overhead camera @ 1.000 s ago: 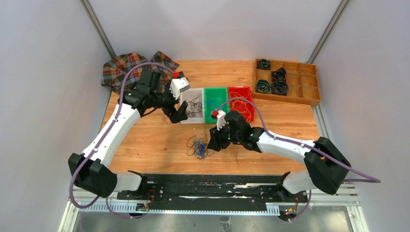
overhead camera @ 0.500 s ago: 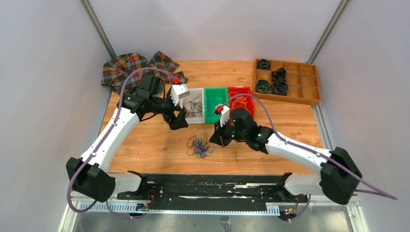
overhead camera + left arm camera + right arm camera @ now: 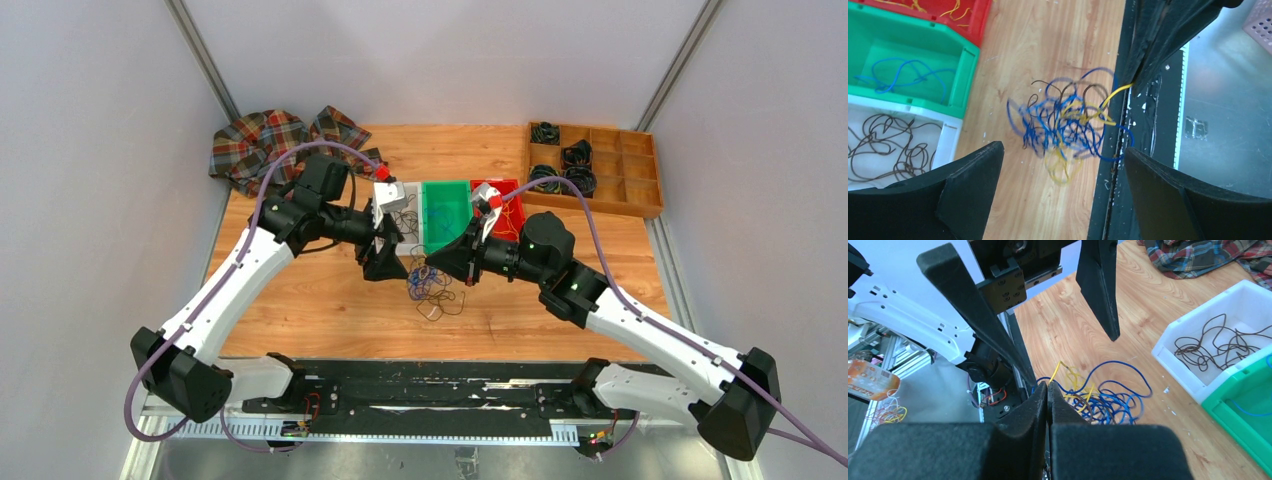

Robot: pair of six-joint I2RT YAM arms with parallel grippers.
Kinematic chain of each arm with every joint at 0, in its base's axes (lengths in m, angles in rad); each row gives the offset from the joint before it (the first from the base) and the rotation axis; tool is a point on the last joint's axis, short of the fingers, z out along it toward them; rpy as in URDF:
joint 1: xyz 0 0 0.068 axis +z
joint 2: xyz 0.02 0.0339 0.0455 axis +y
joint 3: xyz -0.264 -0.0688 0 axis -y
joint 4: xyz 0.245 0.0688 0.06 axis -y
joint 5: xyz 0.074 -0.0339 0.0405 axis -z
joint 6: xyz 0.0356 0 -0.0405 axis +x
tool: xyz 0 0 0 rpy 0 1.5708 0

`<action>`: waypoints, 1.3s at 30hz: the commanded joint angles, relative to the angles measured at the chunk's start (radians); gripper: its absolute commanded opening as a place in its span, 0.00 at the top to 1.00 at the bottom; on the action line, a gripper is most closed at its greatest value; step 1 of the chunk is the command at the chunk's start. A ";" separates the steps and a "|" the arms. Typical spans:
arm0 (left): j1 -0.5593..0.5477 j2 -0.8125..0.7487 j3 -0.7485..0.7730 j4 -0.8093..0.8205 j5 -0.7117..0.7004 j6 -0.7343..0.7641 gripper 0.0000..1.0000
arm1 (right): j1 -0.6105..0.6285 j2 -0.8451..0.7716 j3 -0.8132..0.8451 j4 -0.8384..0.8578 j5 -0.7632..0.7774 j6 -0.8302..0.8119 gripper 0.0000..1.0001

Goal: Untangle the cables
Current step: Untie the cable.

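The cables point(image 3: 431, 285) form a fist-sized tangle of blue, yellow and brown wires over the wooden table between the two arms. My right gripper point(image 3: 1048, 386) is shut on a yellow strand point(image 3: 1057, 371) that leads out of the tangle point(image 3: 1100, 401), and the bundle trails from it. In the left wrist view the same tangle point(image 3: 1064, 125) hangs blurred under the right gripper's fingers point(image 3: 1153, 45). My left gripper point(image 3: 1062, 150) stands wide open just left of the tangle, touching nothing. From above, the left gripper point(image 3: 388, 265) and right gripper point(image 3: 456, 270) face each other across the bundle.
Behind the bundle stand a white bin point(image 3: 950, 127) with brown wires, a green bin point(image 3: 447, 190) with a blue wire and a red bin point(image 3: 512, 190) with yellow wires. A wooden tray point(image 3: 640, 172) of thick black coils sits back right. A plaid cloth point(image 3: 262, 140) lies back left.
The right gripper closed on a yellow strand and pulled the tangle up and back toward the bins. The left gripper swung right and nearer to the bundle, still open.
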 commanded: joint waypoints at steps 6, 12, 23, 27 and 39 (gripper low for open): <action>-0.038 -0.011 -0.028 -0.001 0.038 -0.023 0.25 | -0.014 -0.006 0.017 0.126 -0.031 0.079 0.99; -0.038 -0.071 -0.063 -0.006 0.078 0.032 0.20 | -0.014 -0.011 0.022 0.114 -0.017 0.079 0.99; -0.043 -0.076 0.050 -0.243 -0.039 0.469 0.03 | -0.013 0.012 0.040 0.072 0.010 0.087 0.99; -0.115 -0.081 0.083 -0.242 -0.155 0.538 0.11 | -0.013 0.039 0.055 0.076 0.007 0.116 0.99; -0.306 -0.348 -0.116 -0.051 -0.363 0.880 0.45 | -0.014 0.077 0.090 0.078 -0.016 0.150 0.99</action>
